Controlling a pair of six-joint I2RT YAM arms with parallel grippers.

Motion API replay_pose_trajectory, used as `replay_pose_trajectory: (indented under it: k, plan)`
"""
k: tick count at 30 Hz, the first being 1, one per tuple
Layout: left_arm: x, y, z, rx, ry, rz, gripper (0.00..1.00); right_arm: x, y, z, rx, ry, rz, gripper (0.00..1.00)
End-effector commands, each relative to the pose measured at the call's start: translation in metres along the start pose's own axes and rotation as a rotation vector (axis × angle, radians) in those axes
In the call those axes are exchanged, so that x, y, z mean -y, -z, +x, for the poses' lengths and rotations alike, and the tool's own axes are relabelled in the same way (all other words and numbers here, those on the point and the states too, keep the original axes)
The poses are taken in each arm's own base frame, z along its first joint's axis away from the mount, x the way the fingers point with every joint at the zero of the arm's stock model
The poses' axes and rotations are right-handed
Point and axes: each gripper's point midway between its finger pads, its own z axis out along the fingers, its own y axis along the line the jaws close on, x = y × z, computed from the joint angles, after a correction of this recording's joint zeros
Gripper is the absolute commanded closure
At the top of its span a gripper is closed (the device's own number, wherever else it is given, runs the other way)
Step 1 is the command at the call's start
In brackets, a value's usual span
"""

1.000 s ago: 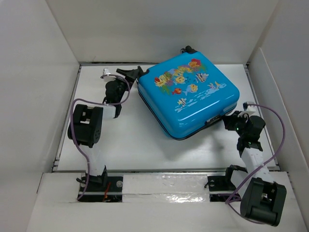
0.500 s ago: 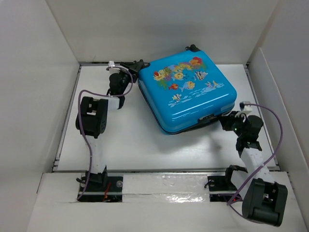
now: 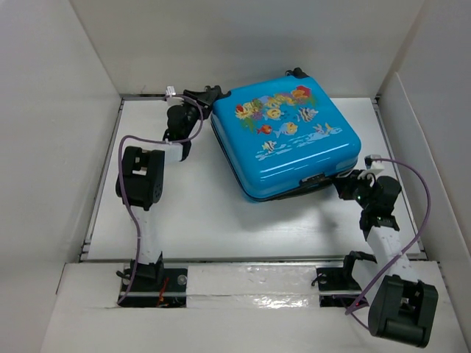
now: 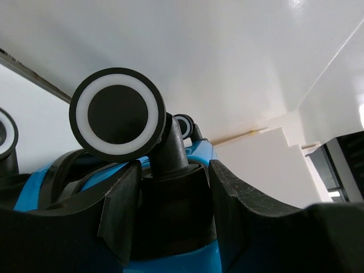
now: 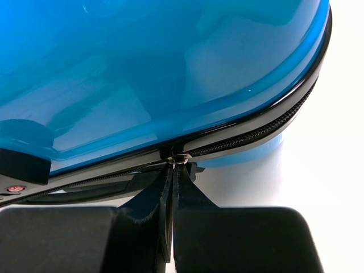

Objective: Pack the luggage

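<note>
Broadly, the open room lies at the near and left part of the white table [image 3: 199, 213], a bare stretch between the two arm bases and the luggage [image 3: 291, 140]. The luggage lies flat and shut, its printed shell facing up. It is turned at an angle on the far right part of the table. Its far corner comes close to the foot of the back wall [image 3: 243, 44], and its right corner sits near the table's right edge, so little space is left there.

The left claw [image 3: 210, 94] is at the luggage's far left corner, hemmed between the shell and the back wall. Its fingers [image 4: 122, 210] stand on either side of the black stem of a wheel [image 4: 118, 115]; whether they press on it or only flank it I cannot tell.

The right claw [image 3: 342, 184] is at the near right edge of the luggage, low over the table. It is clenched, with its fingers [image 5: 148, 199] together and their tips just under the zipper slider [image 5: 179, 158] on the black zipper [image 5: 256, 133]. Whether a tab is pinched between them cannot be made out.

Counted: one luggage, two arms, two claws and two purple cables. Three wheels show in the left wrist view, one large and near, one small behind it [image 4: 183, 125], and one cut off at the left edge.
</note>
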Motion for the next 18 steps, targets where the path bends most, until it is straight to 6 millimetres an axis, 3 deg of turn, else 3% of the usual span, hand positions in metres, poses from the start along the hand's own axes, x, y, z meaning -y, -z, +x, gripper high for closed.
replay_pose_trajectory:
  k: [1, 2, 8, 11, 13, 14, 15, 16, 18]
  plan:
    - [0.184, 0.017, -0.008, 0.029, -0.144, 0.43, 0.95, -0.026, 0.0, -0.03, 0.082, 0.072, -0.11, 1.0]
    - [0.196, 0.018, -0.011, 0.036, -0.15, 0.453, 0.95, -0.026, 0.0, -0.03, 0.08, 0.07, -0.111, 1.0]
    - [0.228, 0.02, -0.016, 0.035, -0.16, 0.509, 0.98, -0.023, -0.003, -0.026, 0.07, 0.06, -0.106, 1.0]
    - [0.224, 0.009, -0.019, 0.043, -0.176, 0.484, 0.99, -0.026, -0.004, -0.025, 0.066, 0.057, -0.119, 1.0]
    - [0.208, -0.003, -0.014, 0.021, -0.145, 0.465, 1.0, -0.027, -0.004, -0.023, 0.065, 0.06, -0.12, 1.0]
    - [0.212, -0.008, -0.015, 0.017, -0.141, 0.476, 1.0, -0.027, -0.004, -0.023, 0.064, 0.06, -0.117, 1.0]
    - [0.205, -0.013, -0.013, 0.007, -0.133, 0.457, 1.0, -0.027, -0.004, -0.023, 0.064, 0.062, -0.115, 1.0]
    - [0.186, -0.024, -0.011, -0.001, -0.131, 0.416, 1.0, -0.027, -0.004, -0.024, 0.067, 0.065, -0.114, 1.0]
    - [0.174, -0.033, -0.01, 0.0, -0.122, 0.386, 1.0, -0.027, -0.003, -0.024, 0.066, 0.067, -0.114, 1.0]
